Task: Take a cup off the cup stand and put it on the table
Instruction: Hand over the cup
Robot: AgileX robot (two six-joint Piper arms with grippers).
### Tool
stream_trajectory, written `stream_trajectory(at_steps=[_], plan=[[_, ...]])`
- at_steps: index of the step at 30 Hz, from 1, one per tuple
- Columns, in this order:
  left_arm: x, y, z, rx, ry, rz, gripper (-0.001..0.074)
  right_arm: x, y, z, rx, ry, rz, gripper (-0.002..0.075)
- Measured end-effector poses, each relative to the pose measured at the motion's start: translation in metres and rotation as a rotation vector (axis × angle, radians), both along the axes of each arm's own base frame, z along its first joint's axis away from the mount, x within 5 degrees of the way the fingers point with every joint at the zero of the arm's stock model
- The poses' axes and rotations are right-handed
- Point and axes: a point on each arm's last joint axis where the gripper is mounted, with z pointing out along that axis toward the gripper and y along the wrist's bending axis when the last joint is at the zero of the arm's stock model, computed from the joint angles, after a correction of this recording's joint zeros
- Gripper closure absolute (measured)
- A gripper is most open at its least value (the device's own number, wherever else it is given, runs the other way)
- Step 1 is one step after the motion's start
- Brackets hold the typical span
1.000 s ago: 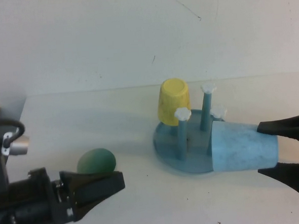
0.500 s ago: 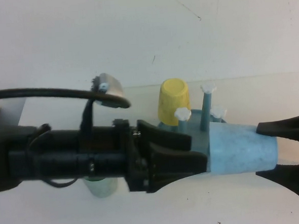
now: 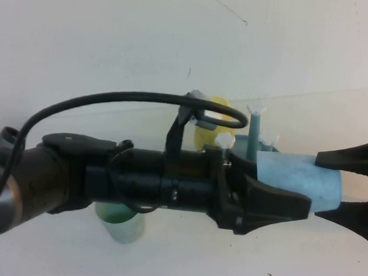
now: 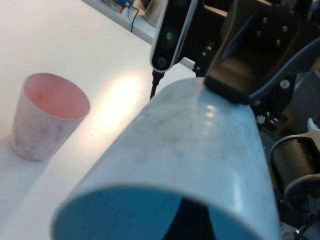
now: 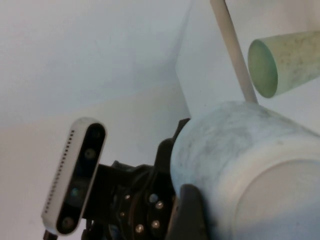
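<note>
Both grippers, left gripper (image 3: pixel 272 204) and right gripper (image 3: pixel 352 187), clamp the cup (image 3: pixel 299 180); only left wrist shows pink cup (image 4: pixel 46 120)

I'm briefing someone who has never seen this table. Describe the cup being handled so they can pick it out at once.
Start at the cup stand, the round blue base with white-capped pegs at the table's right. Beside it, the cup lies sideways between the left gripper at its open end and the right gripper at its base. It is pale blue and speckled, unlike the yellow cup on the stand or the green cup.
</note>
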Motion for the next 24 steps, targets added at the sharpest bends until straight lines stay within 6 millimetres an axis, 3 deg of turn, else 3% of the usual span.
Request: stream_trajectory(at_steps=[6, 10, 12, 15, 24], plan=[[0.004, -0.019, 0.006, 0.041, -0.056, 0.043, 0.025, 0.004, -0.002, -0.001, -0.017, -0.008, -0.045, 0.0171], [0.006, -0.03, 0.009, 0.083, -0.102, 0.1, 0.0431, 0.006, -0.004, 0.0, -0.033, -0.054, -0.064, 0.0171], [0.002, -0.035, 0.011, 0.08, -0.102, 0.093, 0.0561, 0.008, -0.005, 0.001, -0.046, -0.088, -0.082, 0.0171], [-0.001, -0.039, 0.012, 0.075, -0.101, 0.085, 0.0666, 0.011, -0.007, 0.002, -0.071, -0.153, -0.092, 0.0171], [-0.001, -0.039, 0.012, 0.075, -0.103, 0.084, 0.0701, 0.011, -0.007, 0.004, -0.111, -0.248, -0.083, 0.0171]])
